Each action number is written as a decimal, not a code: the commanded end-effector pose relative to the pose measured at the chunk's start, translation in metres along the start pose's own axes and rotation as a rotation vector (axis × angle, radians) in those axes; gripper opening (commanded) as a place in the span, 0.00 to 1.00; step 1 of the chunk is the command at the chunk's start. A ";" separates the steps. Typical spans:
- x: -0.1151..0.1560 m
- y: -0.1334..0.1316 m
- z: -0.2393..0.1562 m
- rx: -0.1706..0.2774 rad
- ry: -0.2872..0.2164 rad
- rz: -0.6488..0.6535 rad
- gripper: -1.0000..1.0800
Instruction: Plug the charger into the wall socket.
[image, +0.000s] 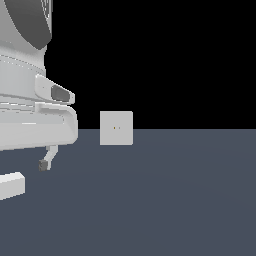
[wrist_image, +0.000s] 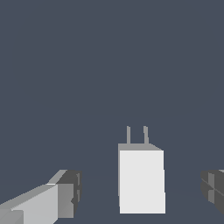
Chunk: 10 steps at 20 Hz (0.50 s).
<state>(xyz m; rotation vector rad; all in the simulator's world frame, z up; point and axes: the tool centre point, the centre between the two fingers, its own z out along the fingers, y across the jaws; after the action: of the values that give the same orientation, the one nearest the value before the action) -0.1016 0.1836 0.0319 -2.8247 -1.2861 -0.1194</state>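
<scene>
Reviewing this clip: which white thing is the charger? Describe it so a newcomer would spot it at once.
Start at the grey floor and the robot's big white body at the exterior view's left. The charger is the small white oblong block lying on the floor below the open hand. Unlike the upright square wall socket with two tiny holes farther back, it carries two thin prongs at one end, seen in the wrist view.

Brightness: even and moderate, flat simulator light.
Background: pure black above the grey floor (image: 165, 200) in exterior view.
Shadows: none cast on floor.
Shading: charger (wrist_image: 141, 181) top face brighter than front.
Glare: none.
Sharpness: crisp, slightly jagged edges, no blur, no edge distortion.
</scene>
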 end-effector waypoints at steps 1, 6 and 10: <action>-0.001 0.000 0.010 0.000 0.000 -0.001 0.96; -0.002 0.000 0.020 -0.001 0.000 -0.002 0.96; -0.002 0.000 0.020 -0.001 0.000 -0.002 0.00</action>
<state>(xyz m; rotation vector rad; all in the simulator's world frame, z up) -0.1019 0.1835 0.0120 -2.8242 -1.2887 -0.1197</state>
